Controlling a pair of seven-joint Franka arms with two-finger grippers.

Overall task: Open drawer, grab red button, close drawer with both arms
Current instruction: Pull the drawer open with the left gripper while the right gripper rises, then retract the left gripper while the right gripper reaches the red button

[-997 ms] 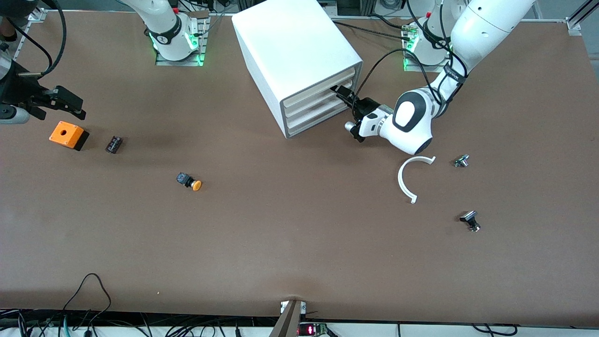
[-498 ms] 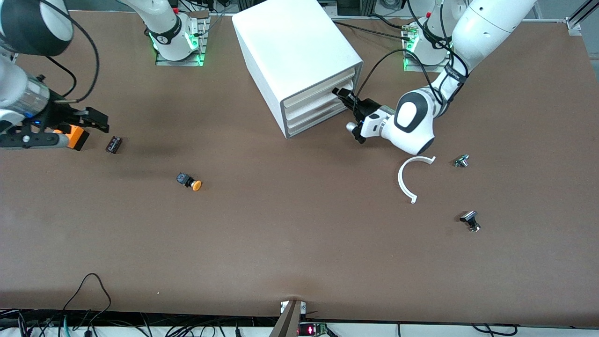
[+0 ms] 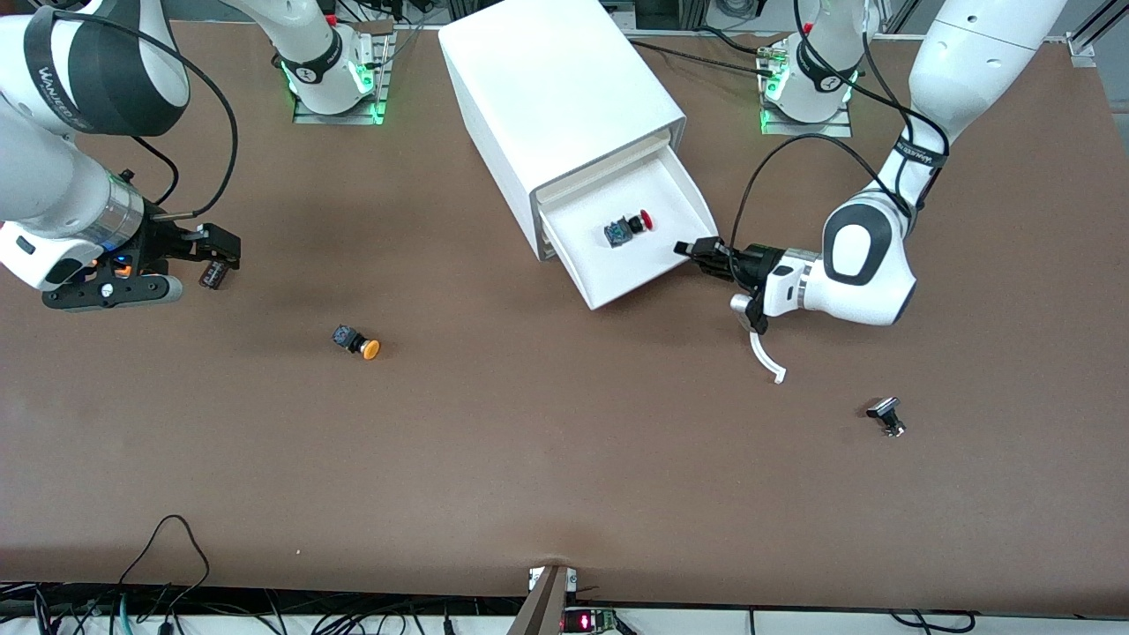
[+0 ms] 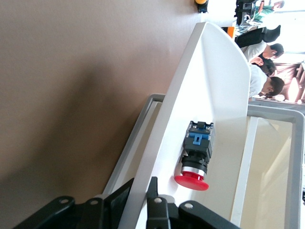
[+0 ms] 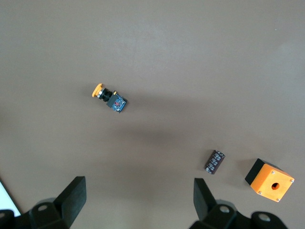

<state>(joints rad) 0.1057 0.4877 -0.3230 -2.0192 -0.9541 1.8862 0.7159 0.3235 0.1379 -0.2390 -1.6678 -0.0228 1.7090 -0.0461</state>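
Currently the left gripper (image 3: 697, 250) is clamped on the front wall of the drawer (image 3: 684, 190), its fingers (image 4: 153, 200) pinching the thin white panel from both faces. The drawer is drawn well out of the cabinet (image 3: 547, 88). The right gripper (image 3: 220, 254) hangs with fingers spread wide and empty over the table (image 3: 564, 459) toward the right arm's end, above a small dark cylindrical part (image 5: 215, 161); the orange box (image 5: 269, 178) and the orange-capped button (image 3: 356, 341) lie near it.

Judged step: opening is essentially complete; retrieval follows. Keep the left grip steady so the drawer does not slide. Bring the right gripper across and descend vertically, clearing the drawer walls, then close across the button's body, not its cap.

The button (image 3: 628, 227) lies on its side on the drawer floor, near the cabinet opening. It has a round red mushroom cap, a metallic collar and a dark blue-black block body.
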